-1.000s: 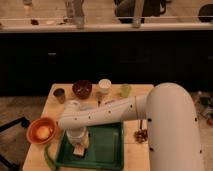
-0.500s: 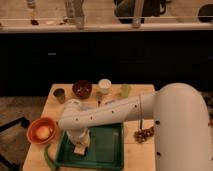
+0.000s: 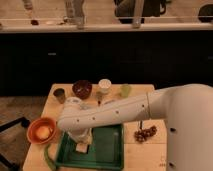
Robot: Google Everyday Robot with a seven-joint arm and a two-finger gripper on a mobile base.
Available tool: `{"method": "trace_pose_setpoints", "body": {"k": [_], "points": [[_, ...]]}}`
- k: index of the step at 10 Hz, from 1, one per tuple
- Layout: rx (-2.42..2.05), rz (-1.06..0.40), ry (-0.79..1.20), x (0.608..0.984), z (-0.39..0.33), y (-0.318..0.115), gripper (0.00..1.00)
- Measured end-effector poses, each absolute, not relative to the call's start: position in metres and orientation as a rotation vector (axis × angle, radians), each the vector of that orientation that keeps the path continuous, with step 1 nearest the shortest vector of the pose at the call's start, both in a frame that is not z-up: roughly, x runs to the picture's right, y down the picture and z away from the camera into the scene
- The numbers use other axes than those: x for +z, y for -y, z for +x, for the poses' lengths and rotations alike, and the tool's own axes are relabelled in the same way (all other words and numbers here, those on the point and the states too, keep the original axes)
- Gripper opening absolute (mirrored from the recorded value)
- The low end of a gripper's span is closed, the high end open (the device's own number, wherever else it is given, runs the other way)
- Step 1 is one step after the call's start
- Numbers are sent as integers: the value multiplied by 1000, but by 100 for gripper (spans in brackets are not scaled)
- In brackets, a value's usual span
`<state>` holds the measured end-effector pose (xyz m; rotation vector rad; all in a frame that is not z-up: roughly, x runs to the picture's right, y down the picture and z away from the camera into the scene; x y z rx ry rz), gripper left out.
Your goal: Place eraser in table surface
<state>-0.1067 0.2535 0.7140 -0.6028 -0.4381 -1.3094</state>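
My white arm reaches from the right across the wooden table down to the green tray. My gripper hangs over the tray's left part, mostly hidden behind the arm's wrist. A small pale block, likely the eraser, is held in the gripper above the tray floor.
An orange bowl with a pale thing in it stands left of the tray. At the table's back stand a dark small cup, a dark red bowl, a white cup and a green cup. Dark grapes lie right of the tray.
The arm has shifted slightly; the gripper has risen a little over the tray's left part. The pale block has moved with it; nothing else has moved.
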Motion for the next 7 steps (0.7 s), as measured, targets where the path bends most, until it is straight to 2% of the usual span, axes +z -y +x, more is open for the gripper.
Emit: {"method": "trace_pose_setpoints", "body": {"k": [7], "points": [[-1203,-595,318,689,-38,-237,10]]}}
